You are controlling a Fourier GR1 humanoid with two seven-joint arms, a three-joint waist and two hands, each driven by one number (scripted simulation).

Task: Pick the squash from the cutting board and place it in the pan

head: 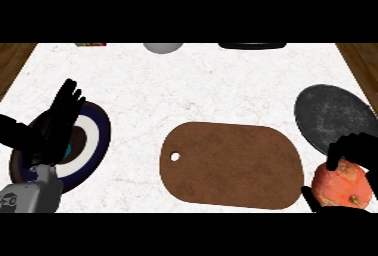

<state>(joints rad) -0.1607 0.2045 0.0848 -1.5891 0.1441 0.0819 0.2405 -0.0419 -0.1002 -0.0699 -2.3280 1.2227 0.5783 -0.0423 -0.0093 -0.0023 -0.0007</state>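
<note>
An orange squash (341,185) shows at the lower right, just off the right end of the brown cutting board (232,165). My right hand (354,150) is curled round the squash, fingers over its top and thumb at its lower left. The dark round pan (332,117) lies right behind the hand, near the counter's right edge. My left hand (55,125) rests open at the left, fingers up, over a plate. The board's top is bare.
A plate (92,145) with dark blue and white rings lies under my left hand. At the back edge sit a grey round object (163,47), a black object (252,45) and a small coloured item (91,44). White marble counter spreads between them.
</note>
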